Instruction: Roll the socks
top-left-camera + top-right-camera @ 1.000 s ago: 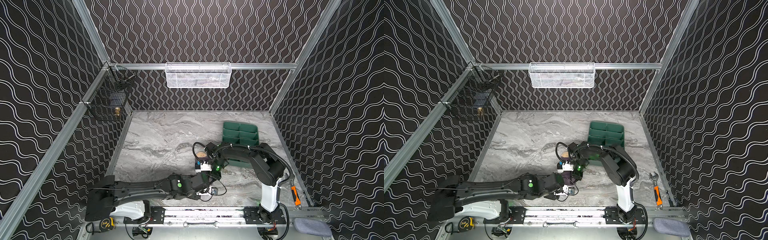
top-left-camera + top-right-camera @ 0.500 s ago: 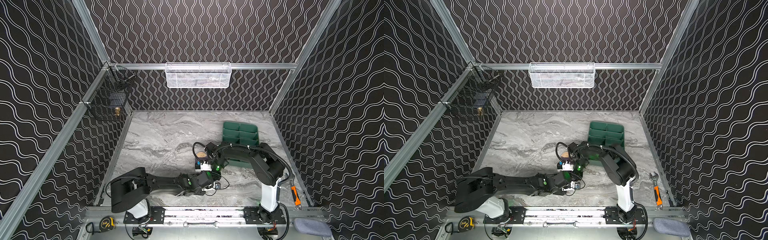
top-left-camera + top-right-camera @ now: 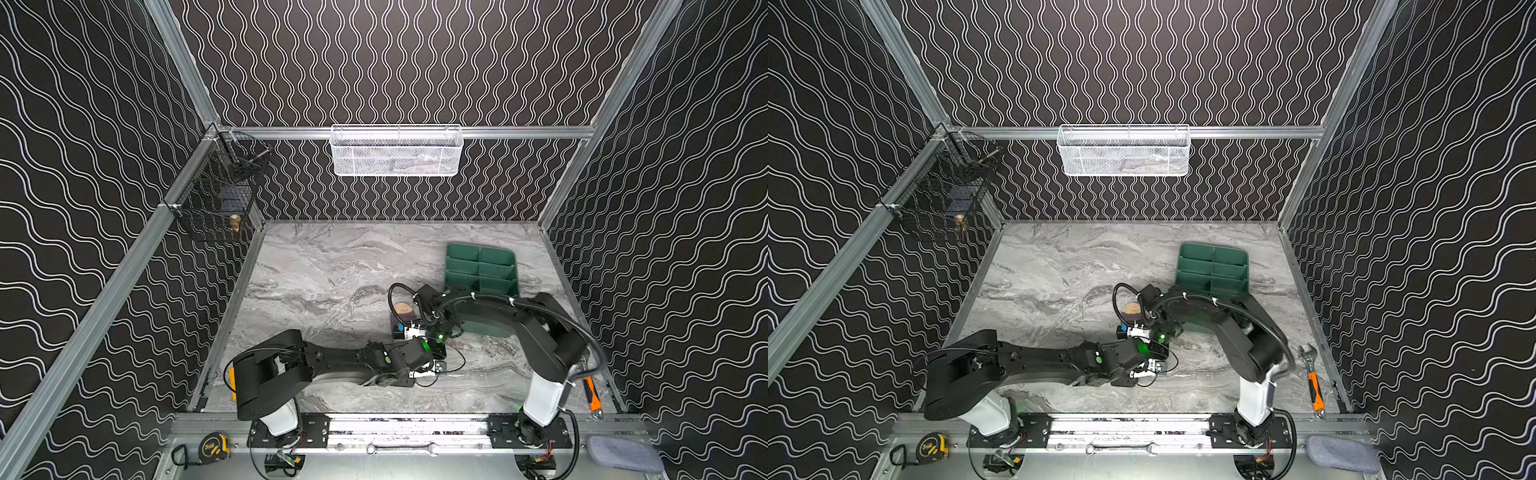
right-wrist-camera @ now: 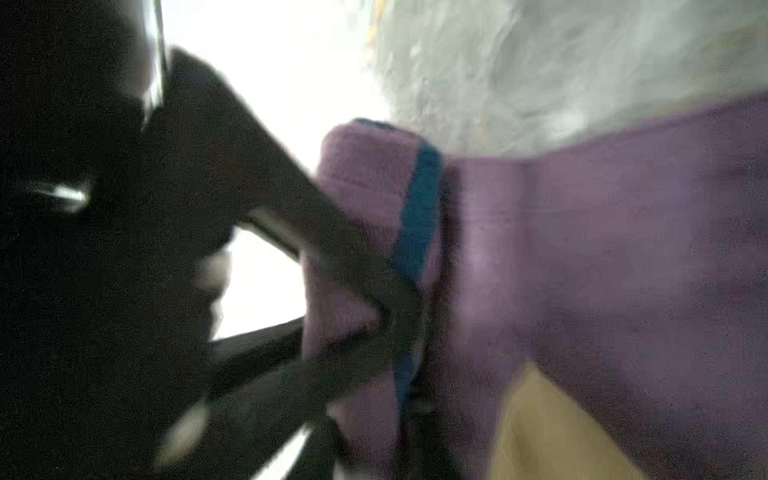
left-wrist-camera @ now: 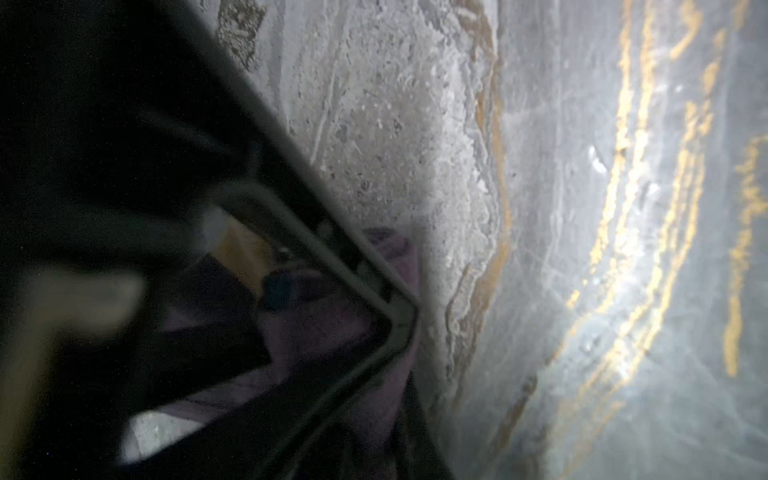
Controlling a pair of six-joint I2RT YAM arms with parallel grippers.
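Note:
A purple sock (image 3: pixel 395 322) with a tan toe (image 3: pixel 402 309) lies on the marble table, in both top views (image 3: pixel 1126 321). Both grippers crowd over its near end. My left gripper (image 3: pixel 436 358) reaches in from the left, low over the table. In the left wrist view it (image 5: pixel 395 386) is shut, with purple sock cloth (image 5: pixel 324 324) pinched at its tip. My right gripper (image 3: pixel 415 332) comes down from the right. The right wrist view is blurred. It shows the purple sock (image 4: pixel 602 249) with a blue band (image 4: pixel 417 216) folded around one dark finger (image 4: pixel 332 232). Blur hides how those jaws stand.
A green divided tray (image 3: pixel 482 266) stands just behind the right arm. A white mesh basket (image 3: pixel 397 151) hangs on the back wall and a black wire basket (image 3: pixel 216 199) on the left wall. An orange-handled wrench (image 3: pixel 590 395) lies near the table's right edge. A tape measure (image 3: pixel 214 444) and a grey-blue pad (image 3: pixel 623 453) lie in front.
My left arm has folded in towards its base and pushed its gripper right, up to the sock's near end, where it has shut. The right arm's elbow has shifted out to the right, its gripper staying nearly in place.

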